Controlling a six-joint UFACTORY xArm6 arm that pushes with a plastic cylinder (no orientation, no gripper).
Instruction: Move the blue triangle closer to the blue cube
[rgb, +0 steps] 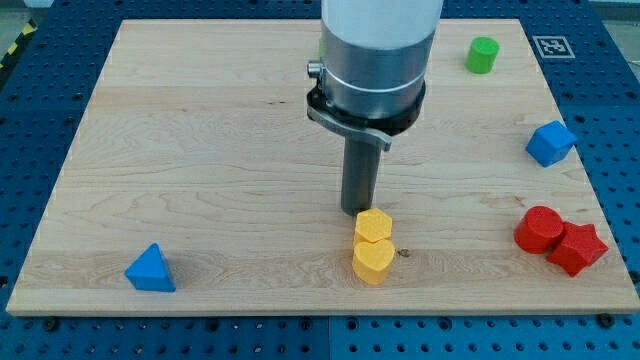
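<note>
The blue triangle (150, 269) lies near the board's bottom left corner. The blue cube (550, 143) sits at the view's right edge, far from the triangle. My tip (359, 211) rests on the board just above the yellow hexagon (374, 225), touching or nearly touching it. The tip is far to the right of the blue triangle and well left of the blue cube.
A yellow heart (373, 261) sits against the yellow hexagon's lower side. A red cylinder (538, 229) and a red star (578, 248) sit together at the right. A green cylinder (482, 55) stands at the top right. The wooden board (200, 150) ends close below the triangle.
</note>
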